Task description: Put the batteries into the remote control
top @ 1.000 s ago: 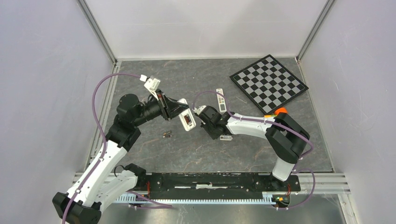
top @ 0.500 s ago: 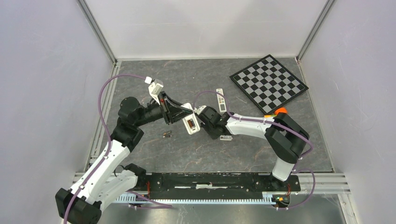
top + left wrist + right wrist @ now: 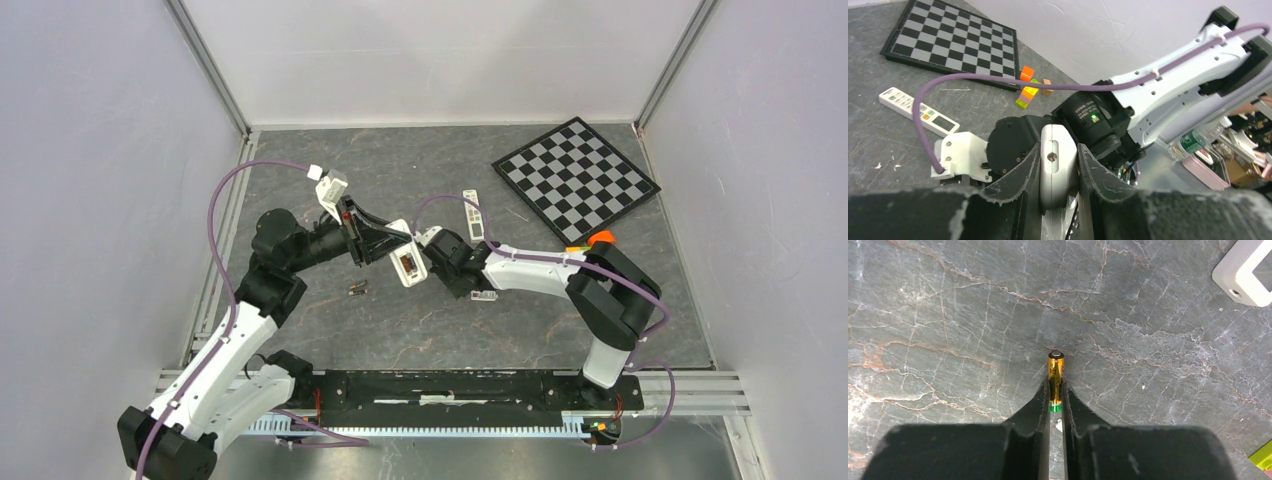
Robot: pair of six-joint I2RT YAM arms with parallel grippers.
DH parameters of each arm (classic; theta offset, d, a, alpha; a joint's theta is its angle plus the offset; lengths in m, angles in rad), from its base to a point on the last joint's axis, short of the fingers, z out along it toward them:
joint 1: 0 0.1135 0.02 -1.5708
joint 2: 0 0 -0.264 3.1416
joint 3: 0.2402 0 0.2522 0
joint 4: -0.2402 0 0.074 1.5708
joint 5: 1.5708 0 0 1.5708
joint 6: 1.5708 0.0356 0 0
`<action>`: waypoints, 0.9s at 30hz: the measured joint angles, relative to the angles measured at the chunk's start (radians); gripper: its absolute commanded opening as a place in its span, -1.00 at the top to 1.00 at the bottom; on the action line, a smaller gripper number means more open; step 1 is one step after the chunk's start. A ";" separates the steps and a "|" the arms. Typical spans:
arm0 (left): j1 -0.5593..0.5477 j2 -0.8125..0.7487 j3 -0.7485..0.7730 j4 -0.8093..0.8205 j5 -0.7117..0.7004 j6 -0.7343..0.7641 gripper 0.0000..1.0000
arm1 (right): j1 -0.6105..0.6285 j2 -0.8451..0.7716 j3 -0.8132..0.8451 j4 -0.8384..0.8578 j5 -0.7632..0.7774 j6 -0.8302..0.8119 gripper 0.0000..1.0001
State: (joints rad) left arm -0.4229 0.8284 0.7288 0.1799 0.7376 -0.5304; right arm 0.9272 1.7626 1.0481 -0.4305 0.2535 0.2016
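Remote control (image 3: 405,263) at centre, batteries (image 3: 357,289) left of it — chessboard (image 3: 575,178) behind, far right.

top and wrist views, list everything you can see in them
held battery: one, gold and green, pinched in the right gripper
loose batteries: two, dark, lying on the table
held remote: one, white, in the left gripper
spare remote: one, white, on the table near the chessboard
cover piece: one, white, on the table, right of centre
chessboard: one, grey and black, far right corner
blocks: a few, orange, yellow, green, beside the chessboard
table: one, dark grey stone look
left gripper: one, black, shut on the held remote
right gripper: one, black, shut on the held battery
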 measured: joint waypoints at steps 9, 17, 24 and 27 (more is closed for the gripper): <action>0.000 0.042 0.000 -0.086 -0.172 -0.010 0.96 | 0.000 -0.055 -0.076 0.051 0.061 0.026 0.84; 0.000 0.181 -0.039 -0.048 -0.268 -0.113 0.96 | -0.013 -0.259 -0.172 0.078 0.081 0.079 0.86; 0.000 0.416 -0.071 0.057 -0.255 -0.217 0.96 | -0.019 -0.449 -0.183 0.097 0.050 0.115 0.84; 0.000 0.488 -0.084 0.142 -0.236 -0.266 0.96 | -0.019 -0.507 -0.185 0.111 -0.002 0.125 0.83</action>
State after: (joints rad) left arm -0.4232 1.3167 0.6445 0.3218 0.5014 -0.7967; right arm 0.9077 1.2552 0.8635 -0.3191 0.2520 0.3264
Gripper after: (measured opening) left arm 0.323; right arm 0.112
